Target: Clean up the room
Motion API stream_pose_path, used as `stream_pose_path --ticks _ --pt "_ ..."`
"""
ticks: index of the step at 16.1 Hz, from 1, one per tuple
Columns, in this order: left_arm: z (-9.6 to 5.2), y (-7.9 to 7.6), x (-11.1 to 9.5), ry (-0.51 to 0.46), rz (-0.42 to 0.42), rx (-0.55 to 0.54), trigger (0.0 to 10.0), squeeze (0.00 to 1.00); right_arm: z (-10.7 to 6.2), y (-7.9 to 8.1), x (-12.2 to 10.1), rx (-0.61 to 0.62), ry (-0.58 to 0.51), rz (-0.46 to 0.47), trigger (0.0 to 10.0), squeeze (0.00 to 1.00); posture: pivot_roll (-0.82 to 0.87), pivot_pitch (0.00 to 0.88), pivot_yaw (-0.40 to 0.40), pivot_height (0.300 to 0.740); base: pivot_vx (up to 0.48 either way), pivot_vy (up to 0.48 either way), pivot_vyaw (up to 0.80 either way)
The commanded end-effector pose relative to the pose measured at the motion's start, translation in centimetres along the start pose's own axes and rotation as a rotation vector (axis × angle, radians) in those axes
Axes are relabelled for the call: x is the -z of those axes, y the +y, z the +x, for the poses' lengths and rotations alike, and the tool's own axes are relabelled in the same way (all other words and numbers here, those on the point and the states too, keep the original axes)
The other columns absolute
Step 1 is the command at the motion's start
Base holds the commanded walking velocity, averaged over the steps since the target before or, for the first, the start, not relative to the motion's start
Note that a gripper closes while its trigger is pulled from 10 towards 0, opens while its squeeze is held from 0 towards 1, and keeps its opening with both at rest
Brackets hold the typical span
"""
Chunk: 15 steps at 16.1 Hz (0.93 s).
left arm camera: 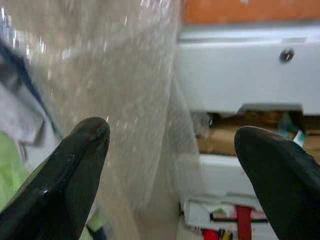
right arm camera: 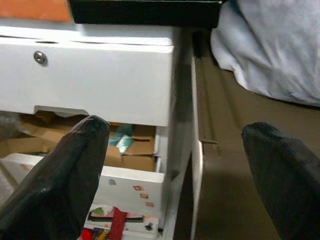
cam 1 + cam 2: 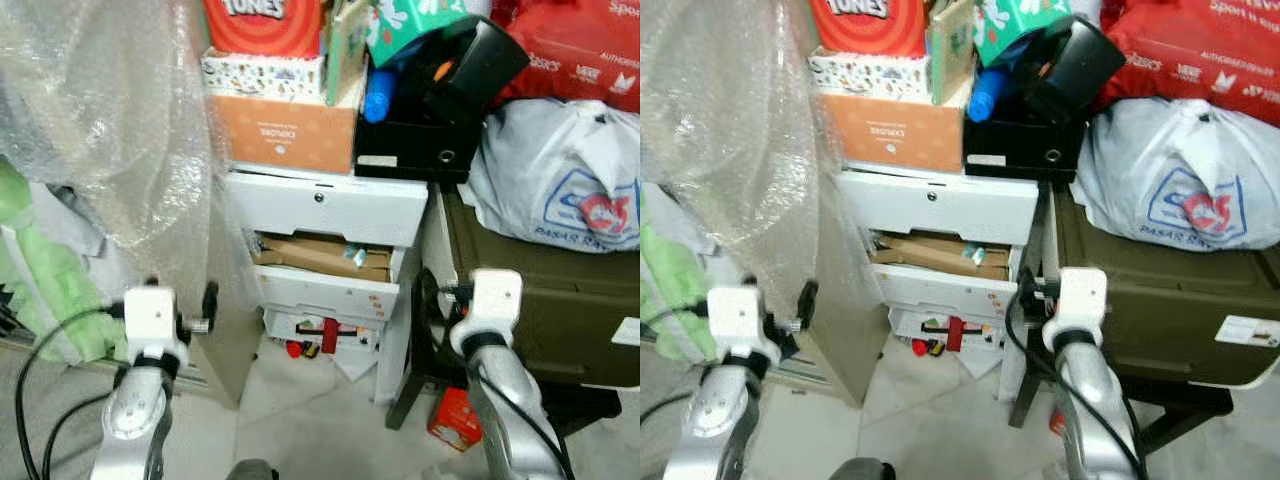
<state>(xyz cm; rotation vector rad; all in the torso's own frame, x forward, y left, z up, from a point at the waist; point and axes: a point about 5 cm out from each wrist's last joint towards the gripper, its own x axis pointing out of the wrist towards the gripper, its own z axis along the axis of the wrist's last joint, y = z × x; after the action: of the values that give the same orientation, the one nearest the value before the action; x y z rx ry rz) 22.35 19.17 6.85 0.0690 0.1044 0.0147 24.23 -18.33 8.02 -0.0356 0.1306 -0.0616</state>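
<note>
Before my rig: white drawer unit (image 3: 325, 215), cluttered, both tools raised toward it.

I read the left tool (image 1: 172, 175) as spread wide, facing hanging bubble wrap (image 3: 110, 120) beside the unit. My right tool (image 2: 175, 175) is also spread wide, aimed at the unit's open drawer (image 2: 125, 147) holding cardboard, next to a dark green crate (image 3: 540, 290). An orange box (image 3: 285, 130) sits on top.

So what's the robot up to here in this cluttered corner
The robot faces a white drawer unit stacked with boxes, a clear plastic sheet hanging beside it. Both arms are raised: the left gripper is open near the sheet, the right gripper open toward the drawers. Neither holds anything. A middle drawer holds cardboard.
</note>
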Motion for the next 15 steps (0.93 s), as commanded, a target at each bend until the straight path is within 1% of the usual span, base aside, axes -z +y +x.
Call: stream_pose_path --ticks 1,2,3,5,6,8,9,11,13,14,15 --pt "0.3 0.3 0.1 -0.012 0.012 -0.001 10.0 0.0 -0.7 -1.0 0.7 0.03 0.013 -0.016 10.0 0.0 0.04 0.0 0.03 0.74 0.0 0.0 0.0" --pt "0.5 0.3 0.2 -0.014 0.011 -0.002 10.0 0.0 -1.1 -1.1 1.3 0.028 0.026 -0.023 10.0 0.0 0.03 0.0 0.039 0.74 0.0 0.0 0.0" --pt "1.0 0.1 0.0 -0.027 -0.013 0.007 10.0 0.0 -1.2 -1.0 1.6 0.026 0.032 -0.023 10.0 0.0 0.02 0.0 0.045 0.74 0.0 0.0 0.0" --pt "1.7 -0.3 -0.1 -0.038 -0.017 0.019 10.0 0.0 -0.5 -0.5 1.1 0.006 0.012 -0.02 10.0 0.0 0.01 0.0 0.056 0.74 0.0 0.0 0.0" --pt "2.1 -1.3 -0.2 -0.034 -0.049 0.051 10.0 0.0 0.2 0.0 0.5 0.004 -0.009 -0.012 10.0 0.0 0.0 0.0 0.056 0.74 0.0 0.0 0.0" --pt "2.0 -1.7 -0.2 -0.037 -0.048 0.063 10.0 0.0 0.3 0.2 0.3 0.006 -0.019 -0.014 10.0 0.0 0.0 0.0 0.048 0.74 0.0 0.0 0.0" --pt "1.8 -1.7 -0.1 -0.034 -0.068 0.067 10.0 0.0 0.2 0.3 0.4 0.009 -0.021 -0.025 10.0 0.0 0.0 0.0 0.047 0.74 0.0 0.0 0.0" --pt "1.6 -1.8 -0.1 -0.031 -0.078 0.075 10.0 0.0 0.1 0.4 0.4 0.001 -0.021 -0.029 10.0 0.0 0.02 0.0 0.037 0.74 0.0 0.0 0.0" --pt "1.5 -1.9 -0.4 -0.037 -0.077 0.083 10.0 0.0 0.3 0.5 0.1 -0.009 -0.02 -0.034 10.0 0.0 0.02 0.0 0.007 0.74 0.0 0.0 0.0" --pt "1.5 -1.9 -0.8 -0.05 -0.093 0.061 10.0 0.0 0.2 0.7 -0.2 -0.052 -0.016 -0.059 10.0 0.0 0.03 0.0 -0.028 0.74 0.0 0.0 0.0" --pt "1.5 -1.8 -0.8 -0.049 -0.113 0.043 10.0 0.0 0.2 0.6 -0.3 -0.07 -0.016 -0.072 10.0 0.0 0.03 0.0 -0.047 0.74 0.0 0.0 0.0"
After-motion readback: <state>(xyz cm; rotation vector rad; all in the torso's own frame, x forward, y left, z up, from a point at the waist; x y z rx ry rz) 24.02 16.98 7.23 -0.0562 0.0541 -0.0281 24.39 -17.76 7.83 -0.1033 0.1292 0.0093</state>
